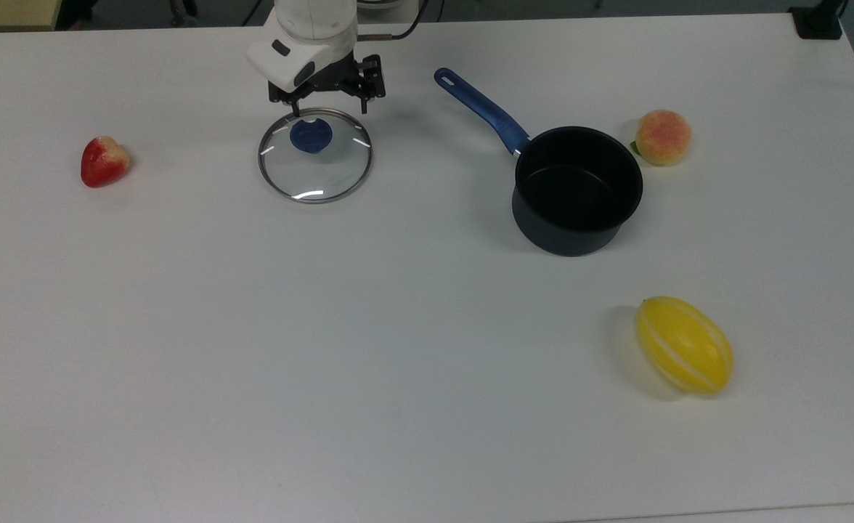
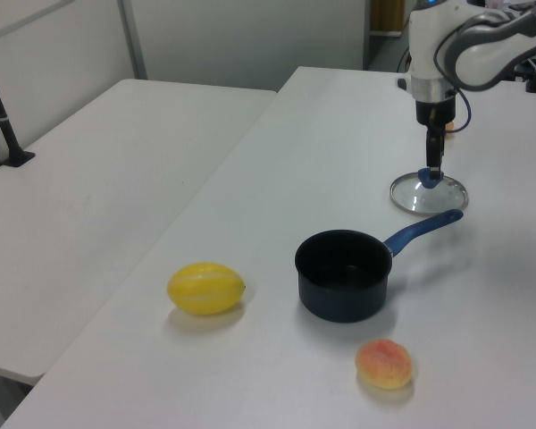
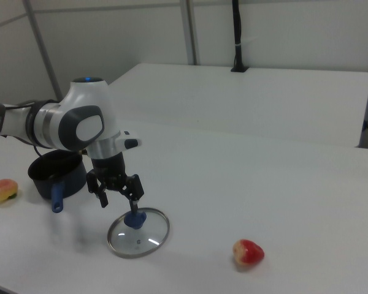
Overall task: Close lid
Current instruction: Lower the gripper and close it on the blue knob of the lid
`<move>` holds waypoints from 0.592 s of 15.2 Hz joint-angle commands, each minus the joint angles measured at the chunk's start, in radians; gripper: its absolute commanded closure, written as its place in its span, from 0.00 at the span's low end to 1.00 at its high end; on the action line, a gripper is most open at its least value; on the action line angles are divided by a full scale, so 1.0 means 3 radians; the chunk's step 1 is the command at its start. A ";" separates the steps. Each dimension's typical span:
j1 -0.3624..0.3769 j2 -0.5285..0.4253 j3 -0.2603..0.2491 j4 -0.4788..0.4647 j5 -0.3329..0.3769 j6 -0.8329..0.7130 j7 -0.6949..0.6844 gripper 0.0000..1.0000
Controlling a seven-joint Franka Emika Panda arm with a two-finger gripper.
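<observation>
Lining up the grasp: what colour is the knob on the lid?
Blue; the knob on the clear glass lid shows best in the top view.

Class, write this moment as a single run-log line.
phase: approach | hand: open, above blue knob | lid: flat on table | saucepan: uncovered, empty

White table [image 1: 180,327] bears lid [image 1: 315,155], saucepan [image 1: 576,190], strawberry [image 1: 104,160], peach [image 1: 662,137], melon [image 1: 684,345].
</observation>
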 commanded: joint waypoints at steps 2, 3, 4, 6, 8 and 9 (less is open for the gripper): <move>-0.0099 -0.0083 -0.0006 -0.0301 -0.0221 0.0569 -0.0061 0.00; -0.0099 -0.0078 -0.0006 -0.0322 -0.0226 0.0621 -0.0061 0.00; -0.0099 -0.0068 -0.0006 -0.0327 -0.0272 0.0632 -0.0071 0.00; -0.0109 -0.0022 -0.0011 -0.0327 -0.0324 0.0657 -0.0066 0.00; -0.0115 0.0019 -0.0006 -0.0332 -0.0324 0.0749 -0.0066 0.00; -0.0115 0.0044 -0.0006 -0.0332 -0.0329 0.0780 -0.0066 0.00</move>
